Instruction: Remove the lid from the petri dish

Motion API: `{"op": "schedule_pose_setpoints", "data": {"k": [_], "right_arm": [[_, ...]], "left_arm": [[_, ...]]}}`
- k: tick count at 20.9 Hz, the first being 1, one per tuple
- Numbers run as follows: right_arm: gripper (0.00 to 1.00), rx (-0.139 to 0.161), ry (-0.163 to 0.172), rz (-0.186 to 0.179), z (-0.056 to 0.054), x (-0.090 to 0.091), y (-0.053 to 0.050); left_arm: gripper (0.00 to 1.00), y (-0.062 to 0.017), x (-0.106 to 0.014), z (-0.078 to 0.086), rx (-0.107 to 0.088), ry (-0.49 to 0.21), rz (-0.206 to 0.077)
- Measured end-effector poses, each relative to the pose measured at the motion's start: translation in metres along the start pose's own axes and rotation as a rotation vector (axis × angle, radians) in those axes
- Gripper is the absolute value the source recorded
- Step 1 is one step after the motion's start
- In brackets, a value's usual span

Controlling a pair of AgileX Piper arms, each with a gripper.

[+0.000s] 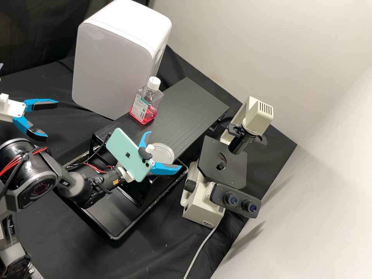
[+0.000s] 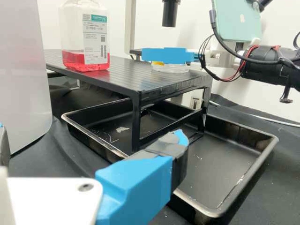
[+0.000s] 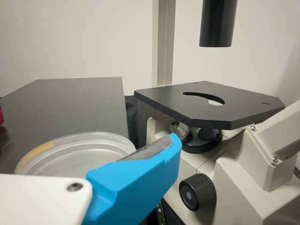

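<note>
The right gripper (image 1: 164,151) is hanging with fingers (image 1: 167,168) spread wide and empty around the petri dish (image 1: 162,153) at the shelf (image 1: 193,108) corner, so pinching the lid (image 3: 75,150) and lifting is probably coming next.

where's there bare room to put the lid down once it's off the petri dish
The black shelf is bare between the flask and the petri dish. The tray has open floor on its near side, in front of the shelf legs. Crowded: the shelf's near corner, where the right gripper straddles the dish, with the microscope close beside.
</note>
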Motion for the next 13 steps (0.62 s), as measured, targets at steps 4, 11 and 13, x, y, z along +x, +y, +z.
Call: {"op": "schedule_pose_setpoints", "data": {"k": [4, 11, 13], "right_arm": [[0.00, 0.000, 0.000, -0.005, -0.0001, -0.0008, -0.0015], [0.00, 0.000, 0.002, -0.008, -0.0008, -0.0009, -0.0022], [0.00, 0.001, 0.001, -0.007, -0.0007, -0.0009, -0.0021]], "left_arm": [[1.00, -0.0022, 0.0007, -0.0009, -0.005, 0.003, -0.010], [1.00, -0.0024, 0.0009, -0.0003, -0.005, 0.000, -0.011], [1.00, -0.0025, 0.0009, 0.0000, -0.005, -0.002, -0.012]]}}
